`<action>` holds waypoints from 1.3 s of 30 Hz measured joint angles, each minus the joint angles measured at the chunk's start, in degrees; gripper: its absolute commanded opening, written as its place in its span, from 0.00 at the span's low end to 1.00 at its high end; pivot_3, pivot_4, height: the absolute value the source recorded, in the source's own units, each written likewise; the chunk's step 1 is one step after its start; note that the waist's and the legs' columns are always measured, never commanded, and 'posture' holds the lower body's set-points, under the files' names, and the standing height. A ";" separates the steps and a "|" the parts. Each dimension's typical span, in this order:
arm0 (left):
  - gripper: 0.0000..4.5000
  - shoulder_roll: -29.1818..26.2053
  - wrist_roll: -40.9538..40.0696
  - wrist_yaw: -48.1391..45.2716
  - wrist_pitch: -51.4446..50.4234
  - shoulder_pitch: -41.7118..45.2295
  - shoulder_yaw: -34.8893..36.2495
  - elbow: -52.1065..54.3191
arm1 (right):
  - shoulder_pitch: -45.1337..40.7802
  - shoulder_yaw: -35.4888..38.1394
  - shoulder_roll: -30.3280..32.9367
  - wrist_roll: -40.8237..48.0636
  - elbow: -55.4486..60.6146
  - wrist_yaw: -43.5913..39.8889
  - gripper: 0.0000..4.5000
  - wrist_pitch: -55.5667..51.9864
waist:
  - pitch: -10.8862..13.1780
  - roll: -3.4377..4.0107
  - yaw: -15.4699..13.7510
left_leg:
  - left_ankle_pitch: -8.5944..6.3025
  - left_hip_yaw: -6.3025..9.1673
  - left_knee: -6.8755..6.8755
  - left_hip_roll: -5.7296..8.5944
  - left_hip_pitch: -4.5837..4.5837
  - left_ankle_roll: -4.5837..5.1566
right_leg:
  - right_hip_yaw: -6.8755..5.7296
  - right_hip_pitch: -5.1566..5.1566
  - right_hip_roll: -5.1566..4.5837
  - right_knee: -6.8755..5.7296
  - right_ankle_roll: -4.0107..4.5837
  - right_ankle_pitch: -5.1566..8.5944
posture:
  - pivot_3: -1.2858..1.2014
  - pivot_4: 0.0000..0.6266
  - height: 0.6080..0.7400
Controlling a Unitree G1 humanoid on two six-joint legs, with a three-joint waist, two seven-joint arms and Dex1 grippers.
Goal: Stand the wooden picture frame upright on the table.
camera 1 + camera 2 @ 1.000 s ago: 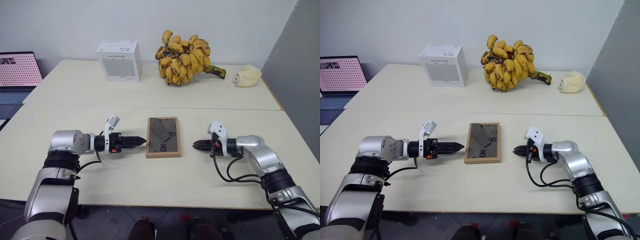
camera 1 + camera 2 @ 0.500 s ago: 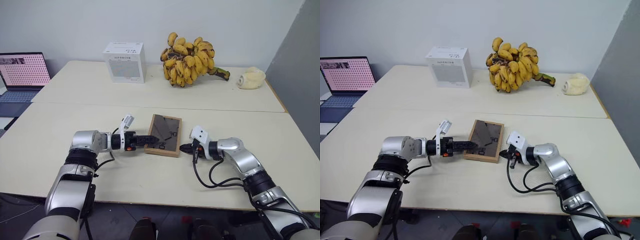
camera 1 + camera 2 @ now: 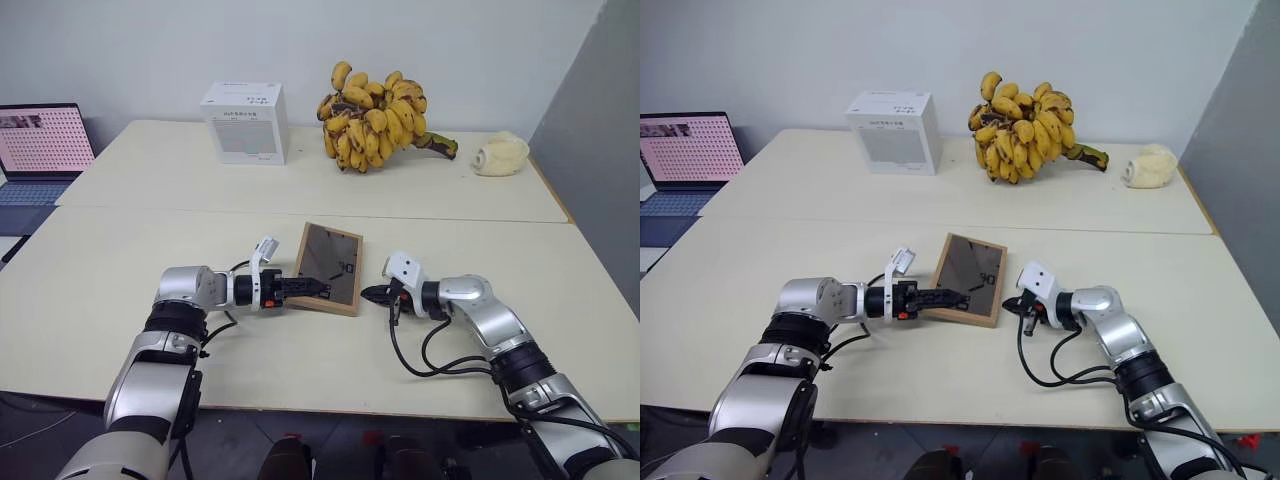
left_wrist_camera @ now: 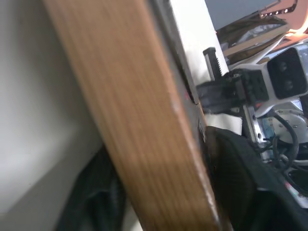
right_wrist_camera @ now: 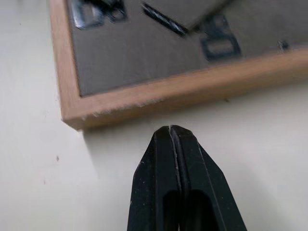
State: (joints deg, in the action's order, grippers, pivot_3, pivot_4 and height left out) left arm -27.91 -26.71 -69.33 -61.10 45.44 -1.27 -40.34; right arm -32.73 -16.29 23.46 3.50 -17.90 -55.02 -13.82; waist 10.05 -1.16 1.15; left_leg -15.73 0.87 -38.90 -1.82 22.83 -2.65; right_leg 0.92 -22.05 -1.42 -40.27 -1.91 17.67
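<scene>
Cream table [image 3: 120,250] fills my view, and I take the frame [image 3: 330,268] as my landmark: it lies back-up near the table's front middle, its dark grey backing and black clips facing me, turned a little askew.

Nearest, on the frame's left side, I see my left gripper [image 3: 312,287] reaching in across its near left edge. From the left wrist camera the wooden rail sits between the two black fingers [image 4: 240,178], one under and one over, so I read them as clamped on the frame.

Just right of the frame, my right gripper [image 3: 368,294] rests low over the table with its fingers [image 5: 169,159] pressed together, holding nothing, tips close to the frame's near right corner but not touching.

Well behind the frame stands a white box [image 3: 243,122], to its left. A banana bunch [image 3: 372,115] lies behind it too, with a pale lump [image 3: 498,154] far right. A laptop [image 3: 40,145] sits beyond the table's left edge.
</scene>
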 measured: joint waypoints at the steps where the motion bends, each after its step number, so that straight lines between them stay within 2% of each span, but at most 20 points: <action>1: 0.34 -0.06 -0.37 -0.08 -0.67 -0.16 0.37 0.57 | 0.16 0.40 0.53 0.02 -0.03 -0.06 0.00 0.16 | 0.00 0.00 0.02 | 0.00 0.03 0.00 0.01 0.00 0.00 | -0.01 0.01 0.00 0.00 0.00 0.00 | 0.52 0.24 1.00; 3: 0.30 -0.15 -1.90 1.26 -2.92 -0.98 1.93 3.40 | 0.65 1.66 2.87 0.55 0.04 -0.98 0.00 0.05 | 0.02 -0.03 0.09 | 0.00 0.06 0.00 0.02 0.00 0.00 | -0.01 0.02 -0.01 0.00 0.00 0.00 | 0.52 0.24 1.00; 6: 0.29 -0.74 -3.60 4.34 -6.36 -2.85 4.67 8.09 | 1.02 4.61 7.14 2.25 0.21 -2.41 0.00 -2.73 | 0.07 -0.09 0.50 | 0.00 0.10 0.00 0.02 0.01 0.00 | -0.01 0.02 -0.02 0.00 -0.01 0.00 | 0.52 0.24 1.00; 7: 0.29 -0.77 -4.13 5.62 -7.65 -3.47 5.74 9.69 | 1.01 5.67 7.97 2.73 0.48 -2.55 0.08 -4.28 | 0.10 -0.11 0.63 | 0.00 0.13 0.02 0.01 0.01 0.00 | -0.02 0.01 0.00 0.00 -0.01 0.00 | 0.52 0.24 1.00; 10: 0.29 0.94 -8.22 11.81 -14.17 -5.82 11.94 18.74 | -1.32 9.81 10.65 11.36 5.54 -6.25 0.21 -17.14 | 0.52 -0.01 0.94 | 0.00 0.10 0.03 -0.02 0.13 0.00 | 0.06 -0.16 0.00 -0.05 0.00 0.00 | 0.52 0.24 1.00; 11: 0.29 1.31 -10.26 12.95 -15.87 -7.29 13.64 23.67 | -4.79 11.78 11.49 15.96 7.39 -7.65 0.30 -24.36 | 0.76 0.08 1.40 | 0.02 0.03 0.02 -0.08 0.16 -0.03 | 0.15 -0.24 -0.01 -0.09 0.00 -0.02 | 0.52 0.24 1.00; 12: 0.29 1.40 -11.93 13.85 -17.08 -8.80 14.57 28.28 | -8.58 13.84 12.12 20.04 9.30 -8.48 0.34 -30.54 | 0.79 0.12 1.75 | 0.02 0.06 0.05 -0.08 0.14 -0.04 | 0.14 -0.24 -0.02 -0.09 0.00 -0.01 | 0.52 0.24 1.00; 14: 0.29 1.45 -14.32 14.99 -18.76 -10.47 15.44 34.27 | -14.68 16.82 13.01 25.34 13.89 -9.48 0.44 -36.97 | 0.76 0.08 1.79 | 0.02 0.33 0.12 -0.09 0.08 -0.04 | 0.07 -0.15 0.02 -0.03 0.09 0.04 | 0.52 0.24 1.00; 17: 0.29 1.47 -16.30 17.37 -19.87 -12.32 16.79 38.33 | -17.97 16.87 11.28 29.37 17.70 -9.66 0.59 -41.38 | 0.68 -0.03 1.40 | 0.02 0.53 0.19 -0.67 0.10 -0.04 | -0.08 0.05 0.19 0.29 0.12 0.06 | 0.52 0.24 1.00; 21: 0.29 1.10 -17.38 20.13 -19.69 -12.43 18.39 39.21 | -19.35 15.19 5.86 29.91 13.75 -6.11 0.79 -44.54 | 0.77 0.06 0.76 | 0.03 0.28 0.17 -0.65 0.22 -0.05 | 0.02 -0.14 0.24 0.20 0.10 0.03 | 0.52 0.24 1.00; 25: 0.29 0.52 -19.18 21.41 -19.55 -10.97 20.06 39.53 | -21.96 14.69 3.69 29.93 13.30 -4.63 0.98 -44.66 | 0.76 0.06 0.58 | 0.03 0.12 0.16 -0.57 0.22 -0.06 | -0.01 -0.12 0.13 0.30 0.05 0.01 | 0.52 0.24 1.00; 31: 0.29 0.47 -21.08 22.75 -19.53 -11.01 20.45 39.94 | -21.88 11.43 -1.30 28.58 13.13 -0.88 0.99 -43.51 | 0.76 0.06 0.66 | 0.03 0.07 0.19 -0.64 0.28 -0.07 | 0.01 -0.23 0.15 0.32 0.06 0.01 | 0.52 0.24 1.00; 39: 0.29 -0.25 -22.48 23.88 -19.22 -11.47 20.75 40.43 | -21.86 11.80 -6.34 29.00 14.14 3.23 0.99 -44.14 | 0.76 0.06 0.64 | 0.03 0.08 0.18 -0.66 0.26 -0.07 | -0.02 -0.22 0.18 0.29 0.06 0.01 | 0.52 0.24 1.00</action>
State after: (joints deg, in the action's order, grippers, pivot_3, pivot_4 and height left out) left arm -28.16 -49.18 -45.46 -80.32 33.97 19.48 0.09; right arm -54.59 -4.48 17.11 32.50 -3.77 -51.79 -57.96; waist 10.81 -1.10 1.80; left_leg -15.71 0.95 -38.72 -2.47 23.09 -2.72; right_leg 0.91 -22.27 -1.24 -39.98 -1.85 17.68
